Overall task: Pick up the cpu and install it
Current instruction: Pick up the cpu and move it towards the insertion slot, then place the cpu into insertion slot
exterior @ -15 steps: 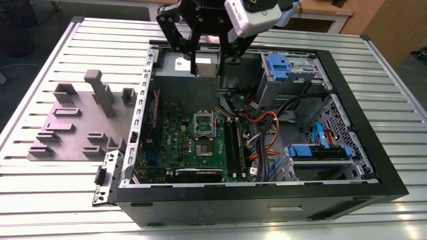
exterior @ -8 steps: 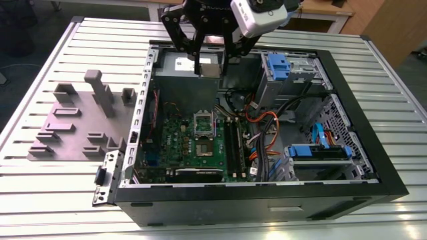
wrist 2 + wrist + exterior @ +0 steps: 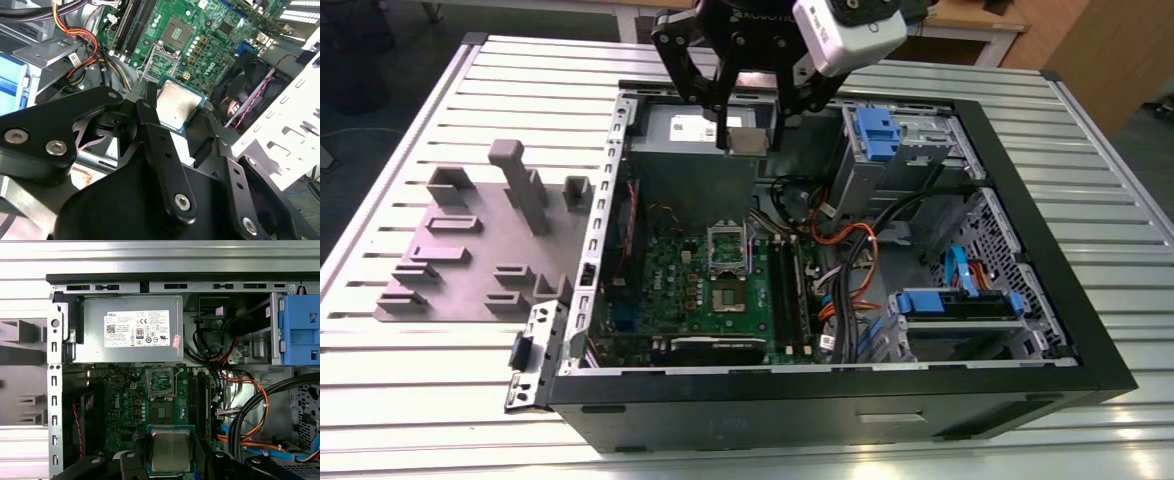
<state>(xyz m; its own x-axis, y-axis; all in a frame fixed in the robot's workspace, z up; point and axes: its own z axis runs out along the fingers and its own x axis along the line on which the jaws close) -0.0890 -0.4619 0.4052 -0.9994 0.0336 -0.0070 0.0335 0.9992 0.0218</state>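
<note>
The cpu [image 3: 171, 450] is off the tabletop, pinched at two opposite edges between the jaws, silvery top facing the camera in both wrist views. The black fingers [image 3: 149, 117] press against its thin dark rim on either side, so the jaws are closed onto the chip rather than spread.

In the exterior view the cpu [image 3: 746, 140] hangs in the air over the open computer case [image 3: 854, 425], above the green board, and touches nothing inside the case.

The green board [image 3: 680, 290] lies flat on the case floor, well apart from the chip. On it sits a metal frame [image 3: 161, 379] that seems to be flipped up, and just beside that a dark square socket [image 3: 162, 412]. At this angle I can see that the socket is bare.

Long black memory slots [image 3: 200, 400] run alongside the socket. Orange cables [image 3: 250, 390] and thick black ones loop across the case past them, toward the blue drive brackets [image 3: 874, 128].

A black fan [image 3: 245, 80] with a red and black wire sits at the edge of the board, next to the perforated white case wall [image 3: 285, 130].

Outside the case, toward the exterior view's left, a grey plastic fixture [image 3: 487, 240] with upright blocks stands on the slatted metal tabletop [image 3: 454, 400].
</note>
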